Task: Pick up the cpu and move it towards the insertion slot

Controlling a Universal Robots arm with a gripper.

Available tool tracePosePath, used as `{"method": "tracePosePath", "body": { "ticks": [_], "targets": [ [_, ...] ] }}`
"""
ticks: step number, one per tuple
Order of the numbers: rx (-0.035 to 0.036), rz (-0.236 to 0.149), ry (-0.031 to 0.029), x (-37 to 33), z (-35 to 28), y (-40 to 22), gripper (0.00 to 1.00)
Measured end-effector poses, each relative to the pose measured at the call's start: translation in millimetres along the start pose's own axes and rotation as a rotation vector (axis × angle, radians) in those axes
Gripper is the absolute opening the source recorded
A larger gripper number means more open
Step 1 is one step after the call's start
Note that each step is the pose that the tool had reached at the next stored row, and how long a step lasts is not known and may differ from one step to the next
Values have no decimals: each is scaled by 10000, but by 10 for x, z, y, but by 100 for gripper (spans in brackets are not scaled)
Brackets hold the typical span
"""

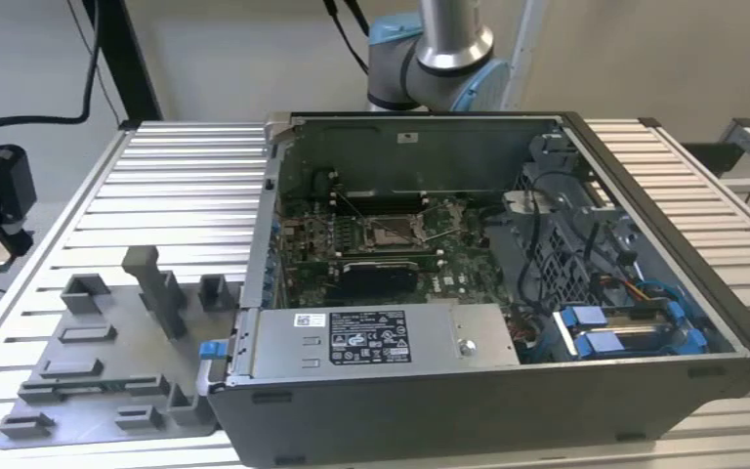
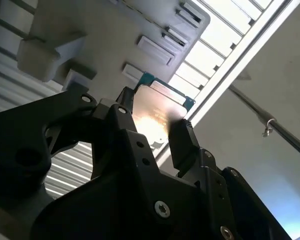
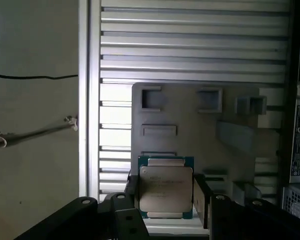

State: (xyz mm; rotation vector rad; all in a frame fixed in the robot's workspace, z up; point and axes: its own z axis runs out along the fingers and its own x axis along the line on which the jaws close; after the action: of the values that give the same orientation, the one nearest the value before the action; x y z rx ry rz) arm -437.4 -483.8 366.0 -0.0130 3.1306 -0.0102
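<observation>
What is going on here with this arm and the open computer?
A robot arm is handling a processor chip. Its gripper is shut on the cpu, with one finger on each side. In both wrist views the grey tray lies behind the chip. In the exterior view the tray sits on the table beside the open computer case. The insertion slot inside the case has not received the cpu yet.

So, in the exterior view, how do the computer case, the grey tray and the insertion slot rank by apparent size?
1. computer case
2. grey tray
3. insertion slot, clearly the smallest
</observation>
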Motion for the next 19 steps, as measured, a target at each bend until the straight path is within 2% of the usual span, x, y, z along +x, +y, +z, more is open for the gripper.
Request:
{"method": "tracePosePath", "body": {
  "ticks": [5,6,13,16,19],
  "targets": [
    [0,0,-1,-2,-224,-2,0],
    [0,0,0,-3,-243,-1,0],
    [1,-1,0,-22,-246,-1,0],
    [-1,-1,-3,-96,-243,-2,0],
    [0,0,-2,-198,-242,-1,0]
  ]
}}
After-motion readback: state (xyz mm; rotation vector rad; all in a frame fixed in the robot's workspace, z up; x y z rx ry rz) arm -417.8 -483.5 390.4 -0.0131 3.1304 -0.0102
